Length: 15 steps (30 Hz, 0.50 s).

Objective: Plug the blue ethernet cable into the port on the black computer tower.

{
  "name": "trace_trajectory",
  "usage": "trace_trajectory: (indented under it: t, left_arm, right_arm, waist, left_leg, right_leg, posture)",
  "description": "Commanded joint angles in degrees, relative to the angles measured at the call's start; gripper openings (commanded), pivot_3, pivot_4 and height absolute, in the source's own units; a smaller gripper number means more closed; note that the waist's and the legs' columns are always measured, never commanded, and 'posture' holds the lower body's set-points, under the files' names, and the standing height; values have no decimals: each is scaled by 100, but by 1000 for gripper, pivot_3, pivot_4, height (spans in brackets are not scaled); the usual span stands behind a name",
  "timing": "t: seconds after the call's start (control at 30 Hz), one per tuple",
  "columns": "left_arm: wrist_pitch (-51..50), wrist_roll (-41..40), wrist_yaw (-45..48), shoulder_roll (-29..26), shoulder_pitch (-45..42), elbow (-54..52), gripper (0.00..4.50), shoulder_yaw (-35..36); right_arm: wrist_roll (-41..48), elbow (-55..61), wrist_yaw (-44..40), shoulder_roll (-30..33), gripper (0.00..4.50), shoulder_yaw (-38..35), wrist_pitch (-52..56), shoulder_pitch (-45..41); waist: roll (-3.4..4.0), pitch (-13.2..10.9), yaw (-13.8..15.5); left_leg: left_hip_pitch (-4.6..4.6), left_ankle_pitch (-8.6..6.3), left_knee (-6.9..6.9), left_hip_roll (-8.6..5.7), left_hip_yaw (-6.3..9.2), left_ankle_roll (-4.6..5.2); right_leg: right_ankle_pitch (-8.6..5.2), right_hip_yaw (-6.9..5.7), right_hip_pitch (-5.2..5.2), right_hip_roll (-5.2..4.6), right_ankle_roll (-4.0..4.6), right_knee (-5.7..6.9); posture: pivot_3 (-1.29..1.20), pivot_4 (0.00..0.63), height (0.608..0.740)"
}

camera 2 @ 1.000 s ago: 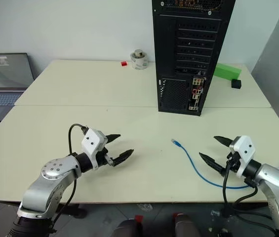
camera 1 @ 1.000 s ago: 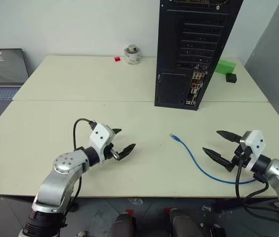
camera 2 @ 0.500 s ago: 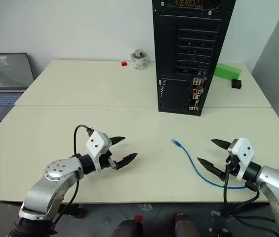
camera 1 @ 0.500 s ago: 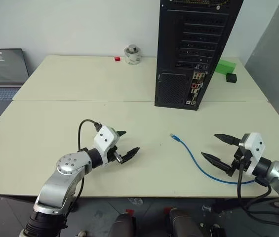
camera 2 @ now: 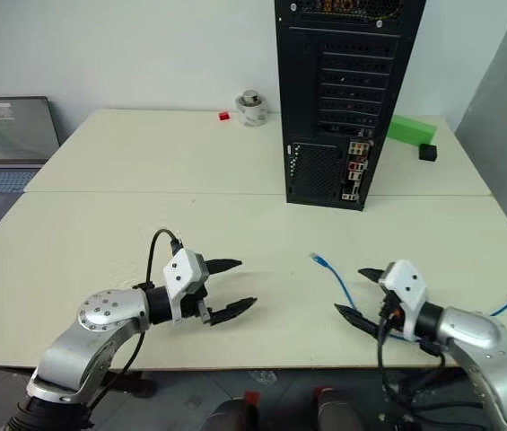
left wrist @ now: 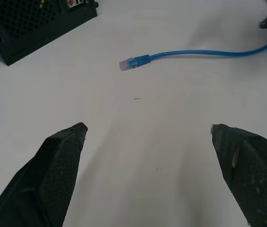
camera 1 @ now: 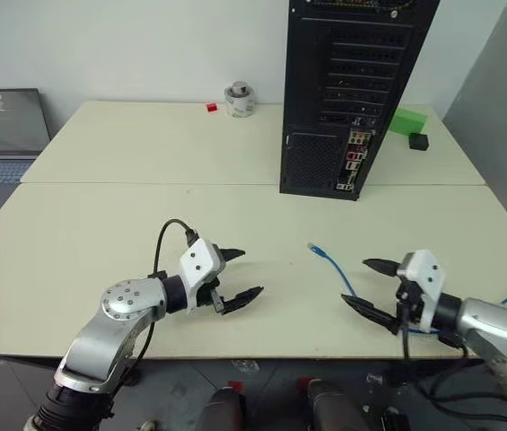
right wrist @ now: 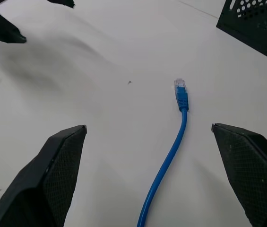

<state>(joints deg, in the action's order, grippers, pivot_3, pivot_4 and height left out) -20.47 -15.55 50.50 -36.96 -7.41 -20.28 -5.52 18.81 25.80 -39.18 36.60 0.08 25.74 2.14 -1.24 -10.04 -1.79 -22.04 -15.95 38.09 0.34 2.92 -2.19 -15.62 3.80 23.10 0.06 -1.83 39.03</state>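
Cream table (camera 1: 145, 206) bearing black computer tower (camera 1: 352, 90), blue ethernet cable (camera 1: 334, 266), green block (camera 1: 407, 121); laptop (camera 1: 2, 135) beside the table.

Looked down from head height over the table (camera 1: 100, 233); sat low at each wrist, facing inward, both sharing the blue ethernet cable (right wrist: 171, 156).

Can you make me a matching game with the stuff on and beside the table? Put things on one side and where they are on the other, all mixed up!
Things:
1. blue ethernet cable
2. black computer tower
3. laptop
4. green block

Places:
A. just past the table's left edge
B. lying flat between the two grippers
C. standing upright at the middle of the table
D. behind the tower, on the right

Pairs: 1-B, 2-C, 3-A, 4-D
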Motion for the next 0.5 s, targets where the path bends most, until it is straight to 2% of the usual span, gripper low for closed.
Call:
trace_trajectory:
  t: [0.03, 0.17, 0.37, 0.4, 0.43, 0.5]
  left_arm:
    - [347, 120, 92, -51, -34, 77, 4481, -44]
    - [453, 200, 15, 4, -57, 163, 4481, -91]
    - [443, 228, -78, 84, -90, 210, 4481, -88]
    - [426, 221, -110, 118, -108, 216, 4500, -80]
    - [424, 229, -155, 153, -130, 228, 4500, -72]
    - [410, 232, -217, 216, -185, 289, 4500, -56]
  right_arm:
    - [-570, -456, 371, -305, 4500, 343, -426, -270]
    - [-913, -1089, 618, -735, 4500, 611, -739, -606]
    - [-1139, -1556, 641, -994, 4500, 756, -894, -865]
    - [-1145, -1548, 621, -1000, 4136, 766, -862, -883]
    - [-1142, -1529, 606, -995, 4027, 776, -787, -895]
    - [-1188, -1534, 632, -994, 3514, 807, -696, -938]
  waist:
    - [-1, -1, 1]
    - [-1, 0, 1]
    - [-1, 0, -1]
    - [0, 0, -1]
    - [0, 0, -1]
    - [0, 0, 0]
  left_leg:
    - [0, 0, -1, -1, -2, 0]
    - [-3, 0, -1, -1, -2, 0]
    - [-1, 0, -3, 2, -2, 0]
    - [-1, 0, -3, 2, -1, 0]
    - [-1, 0, -3, 2, 0, 0]
    - [-1, 0, -2, 2, 1, 0]
  right_leg:
    - [0, 3, 2, -1, 0, 1]
    - [0, 4, 4, -2, 1, 0]
    - [1, 2, 5, -1, 2, 1]
    - [1, 2, 4, -1, 3, 1]
    - [2, 2, 4, -1, 3, 2]
    - [2, 0, 4, -1, 3, 2]
  posture:
    - [0, 150, 740]
    - [0, 150, 740]
    - [0, 150, 740]
    - [0, 150, 740]
    - [0, 150, 740]
    - [0, 150, 740]
